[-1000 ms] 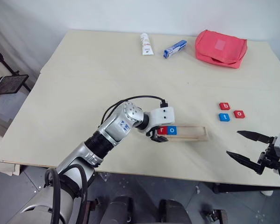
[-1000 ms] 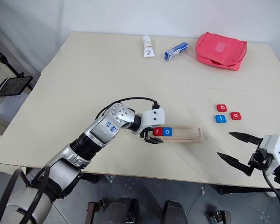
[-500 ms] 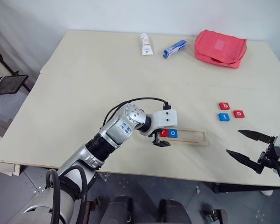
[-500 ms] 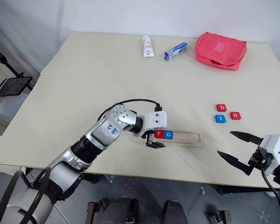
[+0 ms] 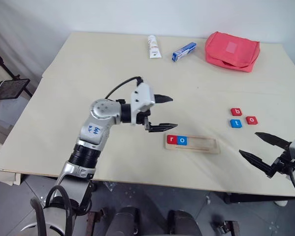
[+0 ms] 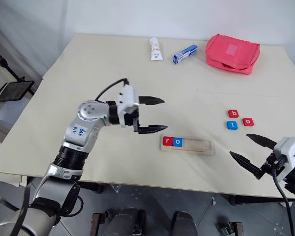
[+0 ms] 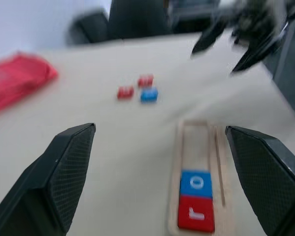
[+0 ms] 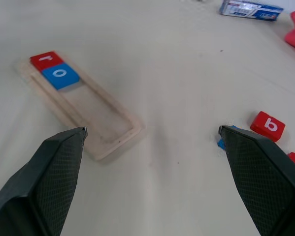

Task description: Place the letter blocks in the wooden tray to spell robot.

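Tiles r (image 5: 172,139) and blue o (image 5: 182,140) sit in the wooden tray (image 5: 204,145); we judge b (image 5: 236,112), right of centre, comes next, both the left gripper (image 5: 162,113) and right gripper (image 5: 262,150) gaping empty.

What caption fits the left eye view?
Red r and blue o sit in the wooden tray; three blocks wait outside.
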Robot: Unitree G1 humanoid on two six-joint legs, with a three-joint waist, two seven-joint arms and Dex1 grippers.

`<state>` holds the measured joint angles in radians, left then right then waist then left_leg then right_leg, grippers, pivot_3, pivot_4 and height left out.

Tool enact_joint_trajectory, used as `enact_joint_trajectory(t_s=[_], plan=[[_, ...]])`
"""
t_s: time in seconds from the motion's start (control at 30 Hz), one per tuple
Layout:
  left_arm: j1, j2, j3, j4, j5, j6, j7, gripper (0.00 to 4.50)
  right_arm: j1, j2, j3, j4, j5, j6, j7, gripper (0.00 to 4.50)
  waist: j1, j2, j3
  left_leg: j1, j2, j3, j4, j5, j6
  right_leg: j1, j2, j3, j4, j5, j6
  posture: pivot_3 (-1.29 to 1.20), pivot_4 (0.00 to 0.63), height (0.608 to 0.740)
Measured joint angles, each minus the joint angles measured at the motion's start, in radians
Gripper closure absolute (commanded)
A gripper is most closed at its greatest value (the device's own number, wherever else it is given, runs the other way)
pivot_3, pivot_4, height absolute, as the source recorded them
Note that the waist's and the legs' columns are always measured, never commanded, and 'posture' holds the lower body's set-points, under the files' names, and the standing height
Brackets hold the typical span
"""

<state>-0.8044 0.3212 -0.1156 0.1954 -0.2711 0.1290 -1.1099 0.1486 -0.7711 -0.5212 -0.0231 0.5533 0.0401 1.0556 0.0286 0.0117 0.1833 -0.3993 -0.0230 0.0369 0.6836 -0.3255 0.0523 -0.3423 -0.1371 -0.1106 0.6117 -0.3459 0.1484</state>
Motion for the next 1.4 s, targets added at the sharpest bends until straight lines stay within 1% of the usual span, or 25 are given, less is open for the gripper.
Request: enact_joint_trajectory(t_s=[0.13,0.23,0.43,0.5,0.57,0.67,0.87,1.4], plan=[[0.028,0.030,0.057,0.059,-0.023,-0.112,-0.049,0.02,0.002,0.015,0.000,-0.017,-0.001,0.030,-0.053,0.00,-0.002,0.000,0.000,0.001,0.000,0.000,0.000,0.000,0.000,0.000,0.000,0.000,0.001,0.000,0.000,0.00,0.150,0.740],[0.078,0.052,0.080,0.103,-0.023,-0.194,-0.074,0.02,-0.013,0.044,0.007,-0.024,-0.021,0.049,-0.125,0.00,-0.003,0.000,0.000,0.002,0.000,0.001,0.000,0.000,0.000,0.000,0.000,0.000,0.002,0.000,0.000,0.00,0.150,0.740],[0.242,0.052,0.089,0.104,-0.056,-0.264,-0.123,0.02,-0.052,0.080,0.016,-0.037,-0.089,0.119,-0.317,0.00,-0.002,0.000,0.000,0.002,0.000,0.000,0.000,0.000,0.000,-0.001,-0.001,0.000,0.007,0.000,0.000,0.00,0.150,0.740],[0.274,0.049,0.103,0.110,-0.082,-0.279,-0.139,0.02,-0.068,0.089,0.015,-0.038,-0.112,0.161,-0.396,0.00,-0.003,0.000,0.000,0.003,0.000,0.000,0.000,0.000,0.000,-0.001,-0.001,0.000,0.007,0.000,0.000,0.00,0.150,0.740],[0.291,0.058,0.104,0.130,-0.082,-0.308,-0.161,0.02,-0.079,0.093,0.016,-0.039,-0.132,0.192,-0.442,0.00,-0.003,0.001,0.000,0.003,-0.001,0.000,0.000,0.000,0.000,-0.001,-0.001,0.001,0.008,0.000,0.000,0.00,0.150,0.740],[0.313,0.075,0.098,0.175,-0.074,-0.355,-0.194,0.02,-0.086,0.098,0.016,-0.041,-0.118,0.246,-0.451,0.00,-0.005,0.001,0.000,0.005,-0.001,0.001,-0.001,0.000,0.000,0.000,-0.001,0.001,0.008,0.000,0.000,0.00,0.150,0.740],[0.312,0.078,0.100,0.220,-0.075,-0.409,-0.213,0.02,-0.090,0.112,0.016,-0.051,-0.103,0.272,-0.453,0.00,-0.005,0.001,0.000,0.006,-0.001,0.001,-0.001,0.000,0.000,0.000,-0.002,0.001,0.009,0.000,0.000,0.00,0.150,0.740],[0.310,0.069,0.100,0.221,-0.081,-0.422,-0.214,0.02,-0.114,0.095,0.017,-0.054,-0.101,0.329,-0.428,0.00,-0.005,0.001,0.000,0.007,-0.001,0.002,-0.001,0.000,0.000,0.000,-0.002,0.001,0.010,0.000,0.000,0.00,0.150,0.740]])
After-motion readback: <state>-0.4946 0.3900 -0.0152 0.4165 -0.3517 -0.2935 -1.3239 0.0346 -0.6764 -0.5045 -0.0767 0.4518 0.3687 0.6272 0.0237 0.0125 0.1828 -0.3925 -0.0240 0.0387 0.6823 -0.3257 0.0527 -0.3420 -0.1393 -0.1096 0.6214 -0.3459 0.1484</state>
